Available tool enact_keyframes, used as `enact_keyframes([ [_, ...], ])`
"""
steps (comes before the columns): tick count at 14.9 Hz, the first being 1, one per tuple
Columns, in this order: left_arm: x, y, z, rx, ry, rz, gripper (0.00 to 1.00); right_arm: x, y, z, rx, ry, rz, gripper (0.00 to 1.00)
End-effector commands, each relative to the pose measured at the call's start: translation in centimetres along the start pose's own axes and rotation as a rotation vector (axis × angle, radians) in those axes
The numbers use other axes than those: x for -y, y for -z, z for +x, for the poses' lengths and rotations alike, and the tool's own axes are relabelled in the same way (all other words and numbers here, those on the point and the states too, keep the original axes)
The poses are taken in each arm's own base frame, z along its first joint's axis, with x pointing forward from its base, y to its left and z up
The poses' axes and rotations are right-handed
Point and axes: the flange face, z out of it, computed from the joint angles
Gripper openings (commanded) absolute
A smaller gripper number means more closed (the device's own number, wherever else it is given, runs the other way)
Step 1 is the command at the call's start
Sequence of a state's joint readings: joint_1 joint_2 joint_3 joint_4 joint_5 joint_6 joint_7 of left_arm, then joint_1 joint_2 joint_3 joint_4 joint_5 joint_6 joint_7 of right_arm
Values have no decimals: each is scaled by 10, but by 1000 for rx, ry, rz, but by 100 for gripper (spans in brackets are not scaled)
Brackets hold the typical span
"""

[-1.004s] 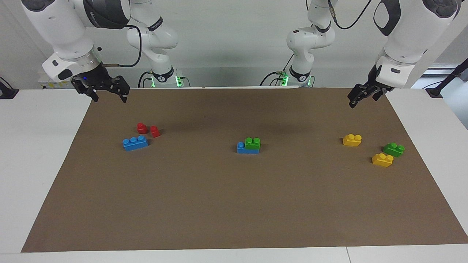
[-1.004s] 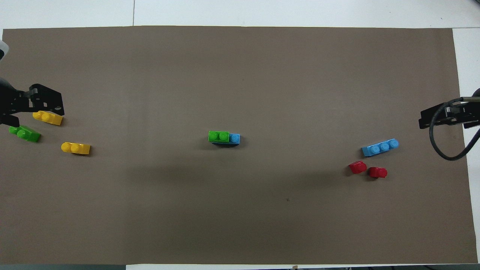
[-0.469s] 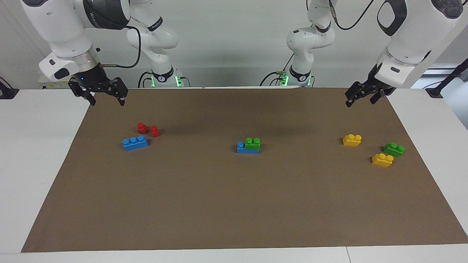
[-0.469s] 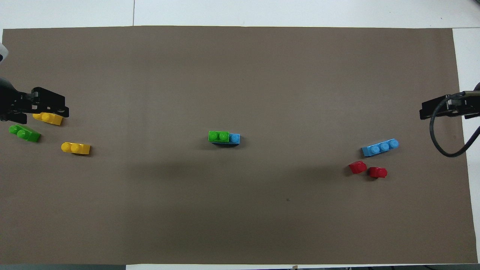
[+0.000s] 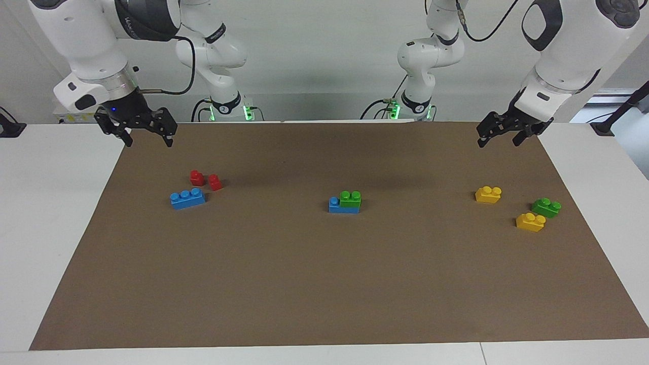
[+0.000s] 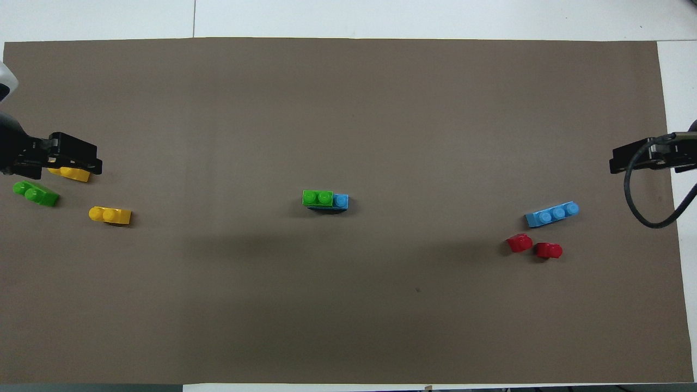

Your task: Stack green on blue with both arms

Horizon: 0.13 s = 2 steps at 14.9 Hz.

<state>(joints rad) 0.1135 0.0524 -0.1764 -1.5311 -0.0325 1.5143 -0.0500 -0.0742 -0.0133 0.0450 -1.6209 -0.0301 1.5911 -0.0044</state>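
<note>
A green brick [image 5: 350, 198] sits on one end of a blue brick [image 5: 335, 205] at the mat's middle; one blue stud stays bare. The overhead view shows the same green [image 6: 317, 197] on blue [image 6: 341, 201]. A second green brick [image 5: 546, 207] lies loose at the left arm's end. A second blue brick [image 5: 187, 198] lies loose at the right arm's end. My left gripper [image 5: 498, 142] hangs open and empty above the middle of the mat's left side. My right gripper [image 5: 148, 141] hangs open and empty above the middle of the mat's right side.
Two yellow bricks [image 5: 488, 194] [image 5: 530, 221] lie beside the loose green one. Two small red bricks [image 5: 196, 177] [image 5: 215, 182] lie just nearer to the robots than the loose blue brick. A brown mat [image 5: 324, 284] covers the white table.
The left gripper has turned at the wrist and its fingers now show apart. The right gripper has shifted a little toward the mat's edge. No brick has moved.
</note>
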Motion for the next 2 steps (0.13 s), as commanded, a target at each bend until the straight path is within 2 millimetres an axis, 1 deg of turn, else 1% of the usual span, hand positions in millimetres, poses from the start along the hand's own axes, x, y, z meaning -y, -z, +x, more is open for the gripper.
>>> enact_keyframes([
  [1, 1, 1, -11, -10, -14, -12, 100, -4, -1, 0, 4, -20, -2, 100],
  [2, 1, 1, -11, -10, -14, -12, 100, -8, -1, 0, 5, -26, -2, 100],
])
